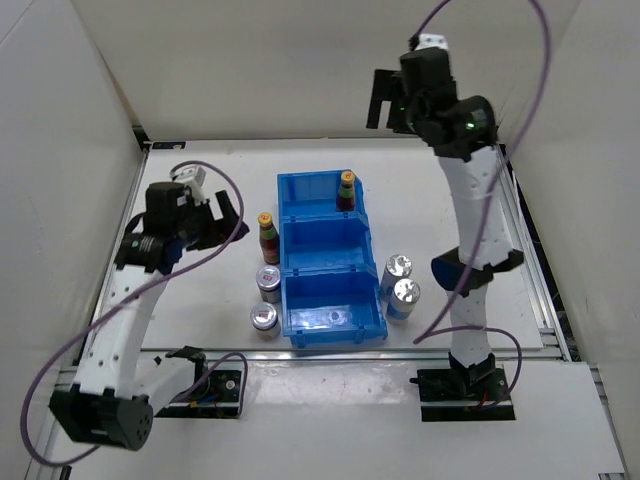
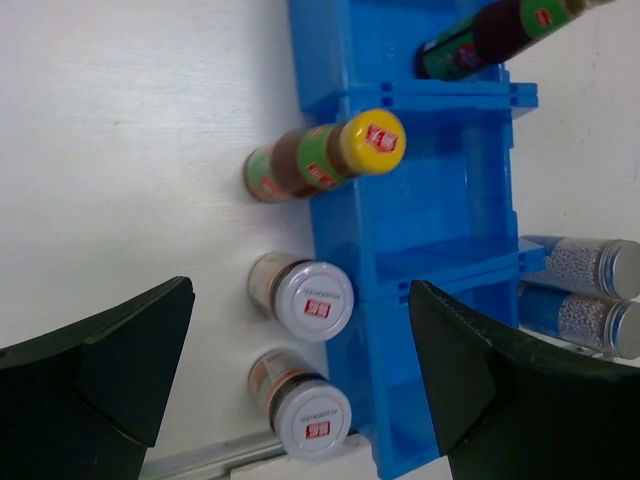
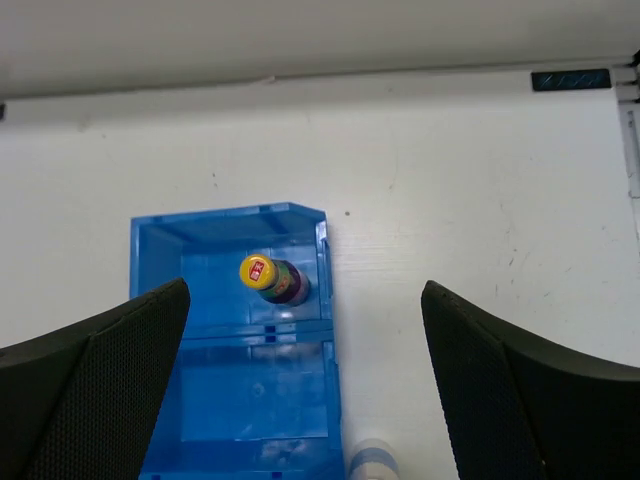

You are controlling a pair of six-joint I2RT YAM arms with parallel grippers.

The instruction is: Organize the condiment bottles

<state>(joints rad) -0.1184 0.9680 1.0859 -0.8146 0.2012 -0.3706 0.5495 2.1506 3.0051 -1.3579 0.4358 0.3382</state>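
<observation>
Standing upright on the bench [image 1: 210,300], the red-labelled bottle [image 1: 268,237] has its long axis vertical and its yellow cap up. It's just beside the left wall of the blue bin [image 1: 335,335], level with the middle compartment; can't tell if it touches the wall. The green-labelled bottle [image 1: 346,190] is inside the bin's far compartment, toward its right side, also upright with long axis vertical and cap up; the right wrist view looks almost straight down on that cap. The bin's middle and near compartments hold no bottles. The far red can [image 1: 268,283] sits just near of the red-labelled bottle, with the near red can [image 1: 264,318] in line behind it, both along the bin's left wall. The far blue can [image 1: 398,270] and near blue can [image 1: 406,296] stand side by side at the bin's right wall. The left gripper [image 1: 222,218] hangs just left of the red-labelled bottle, jaws spread wide, nothing between them. The right gripper [image 1: 383,103] is raised high over the far edge of the bench, well apart from both bottles, jaws spread and empty.
</observation>
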